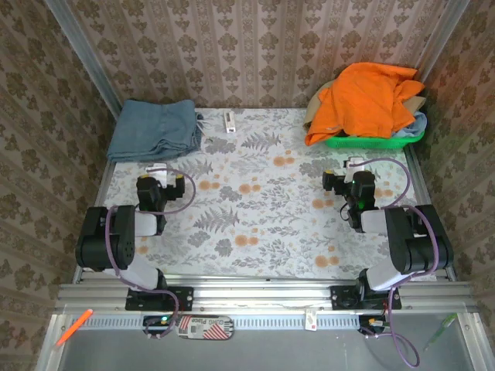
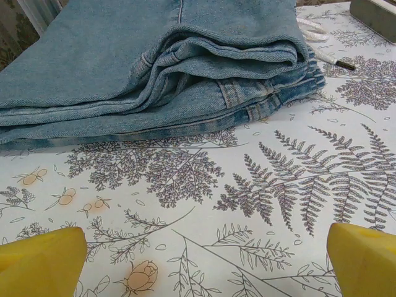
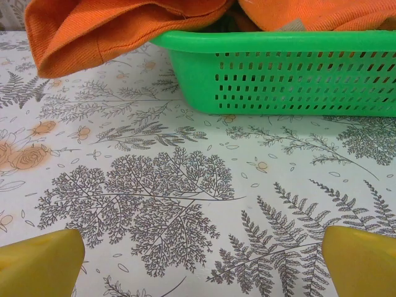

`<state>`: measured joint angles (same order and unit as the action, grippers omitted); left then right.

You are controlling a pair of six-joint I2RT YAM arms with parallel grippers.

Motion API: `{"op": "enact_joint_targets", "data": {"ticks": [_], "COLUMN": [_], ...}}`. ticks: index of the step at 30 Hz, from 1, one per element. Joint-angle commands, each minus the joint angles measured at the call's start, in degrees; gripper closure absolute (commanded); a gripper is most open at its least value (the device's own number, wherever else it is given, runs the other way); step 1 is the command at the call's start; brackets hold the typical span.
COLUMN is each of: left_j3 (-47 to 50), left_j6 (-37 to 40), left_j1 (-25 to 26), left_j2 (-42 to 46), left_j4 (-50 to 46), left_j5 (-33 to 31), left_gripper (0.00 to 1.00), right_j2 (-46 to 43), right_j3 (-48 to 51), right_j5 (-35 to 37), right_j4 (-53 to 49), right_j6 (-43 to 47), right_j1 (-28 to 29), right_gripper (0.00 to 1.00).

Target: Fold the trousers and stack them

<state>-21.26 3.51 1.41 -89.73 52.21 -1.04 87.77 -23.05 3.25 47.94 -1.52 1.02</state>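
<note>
The folded blue denim garment lies far to the left of the green basket, level with it at the back of the table. In the left wrist view the denim is cut off at the top and left edges. A small white object lies between the denim and the basket, nearer the denim, and is too small to identify. The orange trousers are heaped in a crumpled pile in the basket, hiding most of its contents. One fold hangs over the basket's left rim above the table. Scraps of tan and pale blue cloth show at the basket's right end, and their shapes cannot be made out. In the right wrist view the trousers are cropped by the top edge above the basket.

The left gripper rests low, well to the left of the basket and just short of the denim, pointing at it. Its yellow fingers sit wide apart with nothing between them. The right gripper sits just in front of the basket, aimed at its left corner. Its fingers are likewise spread and hold nothing.
</note>
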Motion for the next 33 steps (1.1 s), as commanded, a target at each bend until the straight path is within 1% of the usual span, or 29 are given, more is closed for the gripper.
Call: {"op": "enact_joint_targets", "data": {"ticks": [1,13,33], "left_j3": [-1.2,-0.8,-0.7], "left_j6": [0.5,1.2,1.3], "left_j1": [-0.1,0.8,1.0], "left_j2": [0.6,0.5,0.6], "left_j4": [0.6,1.3,1.5], "left_j5": [0.7,-0.7,-1.1], "left_gripper": [0.0,0.0,0.0], "right_j2": [0.0,0.0,0.0], "right_j3": [-0.4,-0.4,-0.5], "right_j5": [1.9,1.9,1.9], "right_j4": [0.7,0.8,0.8], "right_j6": [-0.3,-0.3,-0.3], "right_j1": [0.3,0.3,0.3], "right_gripper": [0.0,0.0,0.0]}}
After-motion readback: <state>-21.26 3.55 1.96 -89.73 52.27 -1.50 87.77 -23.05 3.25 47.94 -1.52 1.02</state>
